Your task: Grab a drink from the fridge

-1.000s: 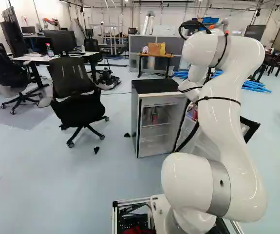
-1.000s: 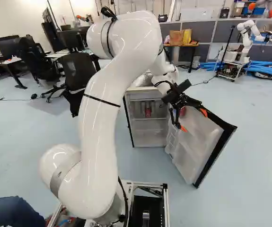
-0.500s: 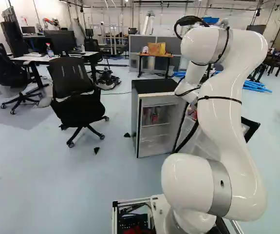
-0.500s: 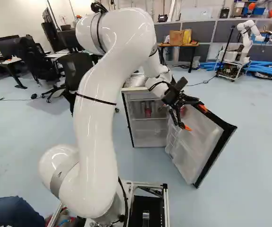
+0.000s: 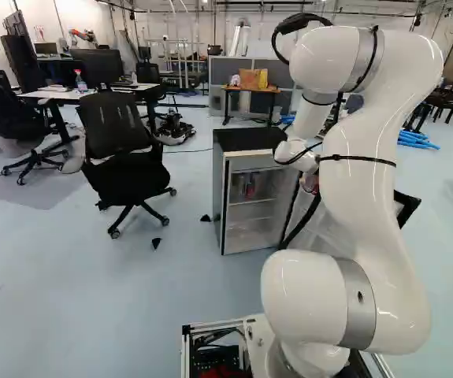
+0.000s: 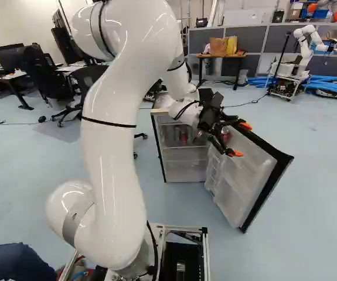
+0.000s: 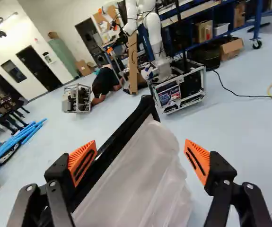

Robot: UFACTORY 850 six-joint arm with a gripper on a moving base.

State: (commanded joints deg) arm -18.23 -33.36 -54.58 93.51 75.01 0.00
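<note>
My gripper [image 6: 242,140] is at the upper part of the open fridge door [image 6: 247,181] in the right base view. The wrist view shows the gripper [image 7: 140,161] with its orange-padded fingers wide apart; the door's black edge and white inner side [image 7: 140,182] stretch between and ahead of them, and nothing is gripped. The fridge [image 5: 258,230] stands left of the door, its interior facing the base. A red can [image 6: 183,138] is on its upper shelf beside paler cans or bottles. Another red item [image 6: 225,133] sits in the door's rack, close to the gripper.
An office chair [image 5: 128,169] stands left of the fridge in the left base view. Behind is a small table [image 6: 221,56] with bags. Another robot [image 6: 303,50] and blue tubes [image 6: 332,86] are farther back. In the wrist view, a person [image 7: 105,82] crouches far off.
The upper arm has swung to the left in the right base view. The gripper has turned and shifted slightly along the door top, with fingers still apart. Base, fridge and door have not moved.
</note>
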